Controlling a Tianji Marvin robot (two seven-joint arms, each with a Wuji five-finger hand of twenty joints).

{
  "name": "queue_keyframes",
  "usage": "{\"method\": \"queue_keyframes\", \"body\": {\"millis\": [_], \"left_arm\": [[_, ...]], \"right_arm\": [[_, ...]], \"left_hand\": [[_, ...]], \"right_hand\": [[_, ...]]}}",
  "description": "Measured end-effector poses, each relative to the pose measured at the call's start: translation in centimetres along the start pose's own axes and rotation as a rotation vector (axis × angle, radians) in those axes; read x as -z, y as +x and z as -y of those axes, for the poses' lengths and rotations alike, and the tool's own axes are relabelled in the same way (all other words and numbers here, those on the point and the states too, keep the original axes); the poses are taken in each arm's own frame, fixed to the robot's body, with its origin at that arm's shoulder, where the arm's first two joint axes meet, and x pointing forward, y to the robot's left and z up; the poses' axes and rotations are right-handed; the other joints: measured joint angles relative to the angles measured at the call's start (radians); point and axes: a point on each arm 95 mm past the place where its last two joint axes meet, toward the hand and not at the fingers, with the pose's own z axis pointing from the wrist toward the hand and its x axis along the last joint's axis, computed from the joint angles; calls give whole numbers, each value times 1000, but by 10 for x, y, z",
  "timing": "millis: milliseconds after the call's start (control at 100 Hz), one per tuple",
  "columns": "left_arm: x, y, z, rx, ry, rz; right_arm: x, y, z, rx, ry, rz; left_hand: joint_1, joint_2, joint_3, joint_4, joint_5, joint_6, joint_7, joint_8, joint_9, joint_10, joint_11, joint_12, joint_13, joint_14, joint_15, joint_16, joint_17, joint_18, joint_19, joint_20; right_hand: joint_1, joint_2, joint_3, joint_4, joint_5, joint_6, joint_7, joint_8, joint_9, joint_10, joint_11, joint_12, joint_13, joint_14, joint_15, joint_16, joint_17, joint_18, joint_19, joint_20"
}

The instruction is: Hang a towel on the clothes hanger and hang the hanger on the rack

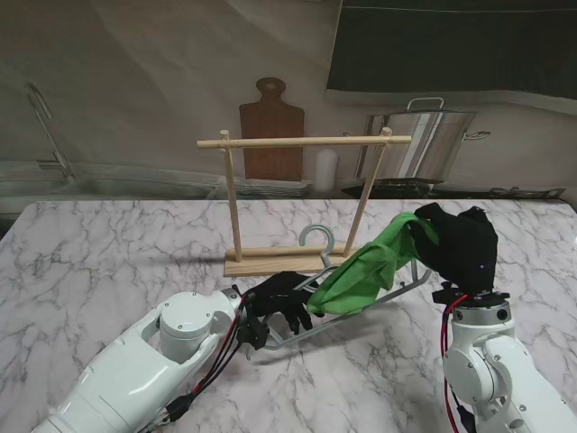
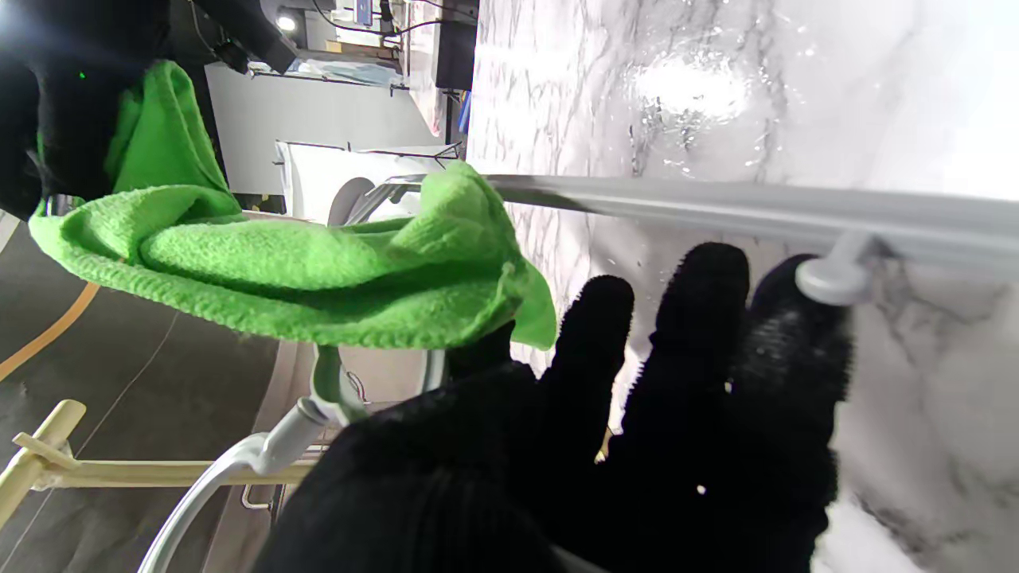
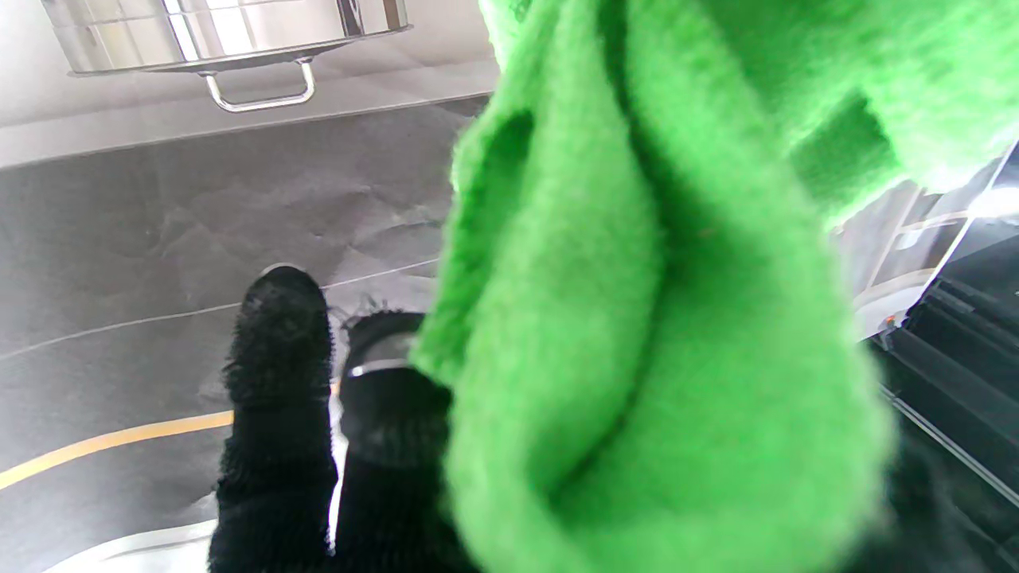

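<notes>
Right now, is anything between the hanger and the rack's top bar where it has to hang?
Nothing visible. The hanger is held up off the table right in front of the rack, its hook toward the rack's base, and the bar is bare. The green towel, held by the right hand, drapes across the hanger, not the rack.

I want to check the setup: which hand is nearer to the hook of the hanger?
Left. The left hand lies just beside the hook, a little nearer to me, at the hanger's frame. The right hand holds the towel farther right.
</notes>
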Motion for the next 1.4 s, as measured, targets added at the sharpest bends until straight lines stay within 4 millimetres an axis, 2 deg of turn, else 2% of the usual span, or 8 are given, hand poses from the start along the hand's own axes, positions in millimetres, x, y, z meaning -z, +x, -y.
{"method": "queue_keyframes", "body": {"millis": [450,880,1110,1400], "left_arm": [[7,0,10,-29,-8,24],[8,6,0,-8,-71,4],[7,7,9,-29,-10,36],[0,16,12,-48,6,50]], "right_arm": [[8,-12,-11,52,-45,-4],[6,1,10,58,8,-100],[13,16,17,60,77,-212],[18,46,34,14,186,-302]], "left_hand": [[0,0,0,0,0,1,0,0,0,1,8,1,0,0,0,0,1,0,0,-1],[1,0,1,0,0,2,-1,0,1,1,9,10,12,0,11,10,13,0,1,-2],[5,0,1,-7,0,6,-7,0,1,5,10,12,12,0,12,11,14,0,1,-2],[5,0,3,-10,0,7,-8,0,1,9,22,13,22,0,17,11,24,0,1,-3]], "right_hand": [[-6,0,0,0,0,-4,11,-11,0,-3,0,0,0,-2,0,0,-1,-8,0,0],[-8,1,0,0,-14,-14,24,-12,0,-6,0,0,0,-2,0,0,-1,-8,0,0],[-8,1,0,0,-15,-15,24,-21,0,-11,0,0,0,-9,0,0,-1,-8,0,0],[-8,1,0,0,-15,-15,25,-23,0,-12,0,0,0,-9,0,0,5,-9,0,0]]}}
